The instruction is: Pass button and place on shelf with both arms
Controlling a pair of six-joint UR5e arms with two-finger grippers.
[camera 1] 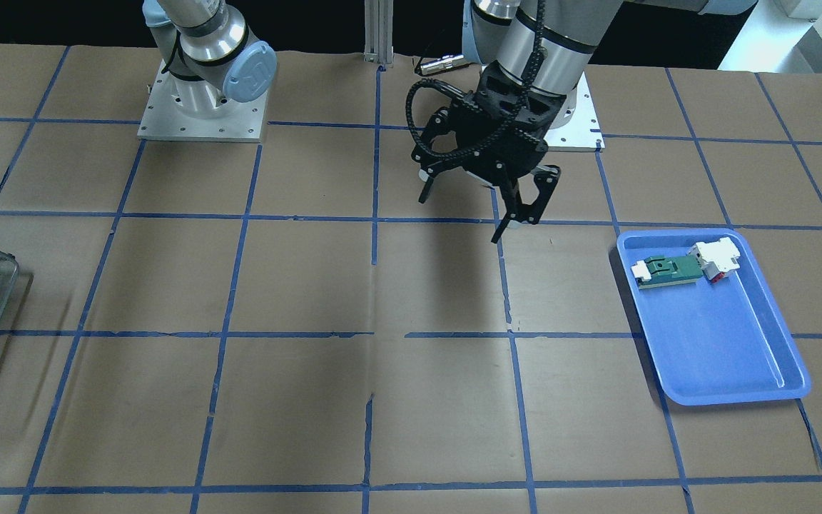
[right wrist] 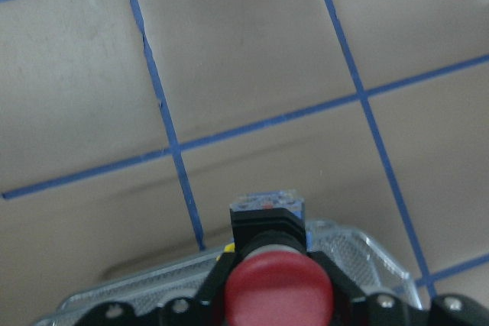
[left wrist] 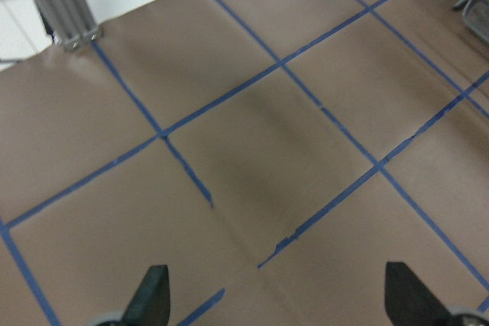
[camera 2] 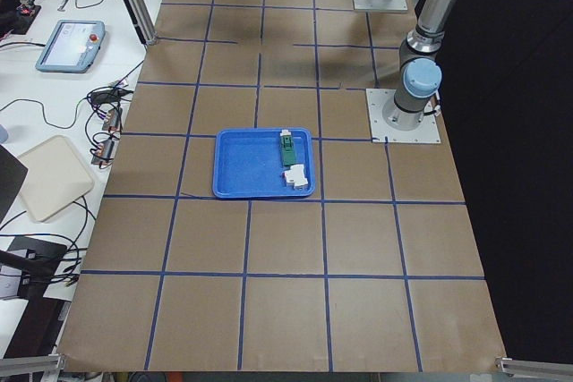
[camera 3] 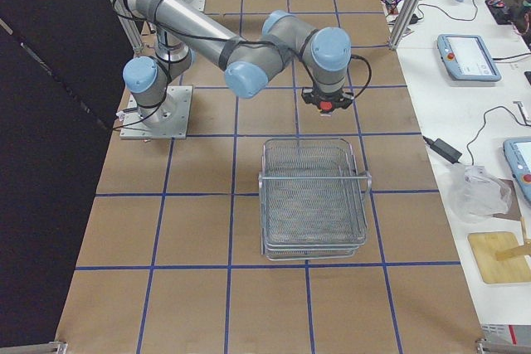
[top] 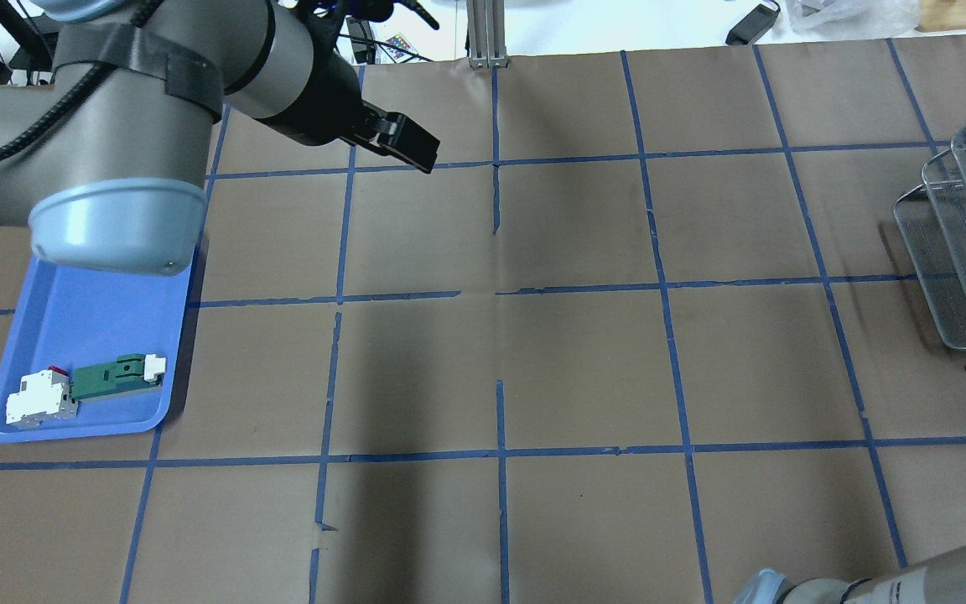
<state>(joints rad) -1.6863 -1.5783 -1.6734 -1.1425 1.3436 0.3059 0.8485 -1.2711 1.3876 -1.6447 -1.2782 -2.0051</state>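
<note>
The button (right wrist: 279,286) has a red cap, a black collar and a bluish block. My right gripper (camera 3: 325,95) is shut on it and holds it just over the near rim of the shelf (camera 3: 314,196). The red cap also shows in the exterior right view (camera 3: 326,107). The shelf is a silvery wire rack; it shows at the right edge of the overhead view (top: 961,252) and under the button in the right wrist view (right wrist: 137,295). My left gripper (camera 1: 472,207) is open and empty, held above the table near its base. Its fingertips (left wrist: 153,288) stand wide apart over bare paper.
A blue tray (camera 1: 732,350) lies on the left arm's side with a green-and-white flat part (camera 1: 668,271) and a white block (camera 1: 716,258) in it. Brown paper with blue tape lines covers the table. An aluminium post (top: 487,33) stands at the far edge.
</note>
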